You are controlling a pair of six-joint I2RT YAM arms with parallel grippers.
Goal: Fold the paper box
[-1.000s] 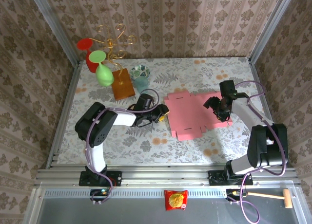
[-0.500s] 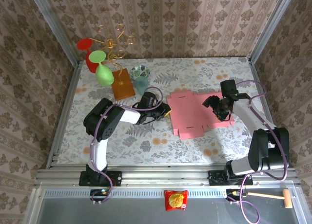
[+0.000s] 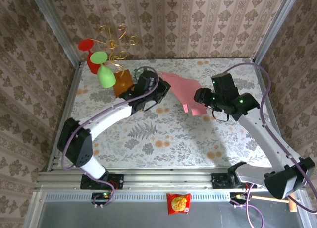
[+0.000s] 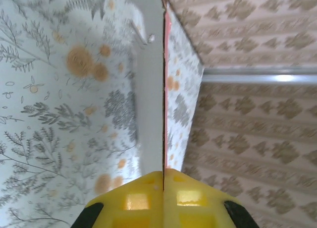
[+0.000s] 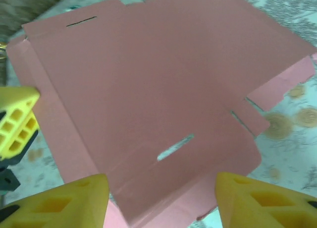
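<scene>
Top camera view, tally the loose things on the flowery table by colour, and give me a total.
Pink paper box: 1
Red glass: 1
Green glass: 1
Gold wire stand: 1
Orange-brown block: 1
Patterned bowl, partly hidden by the left arm: 1
Total: 6

The paper box [image 3: 182, 90], a flat pink slotted blank, hangs tilted, still unfolded.
</scene>
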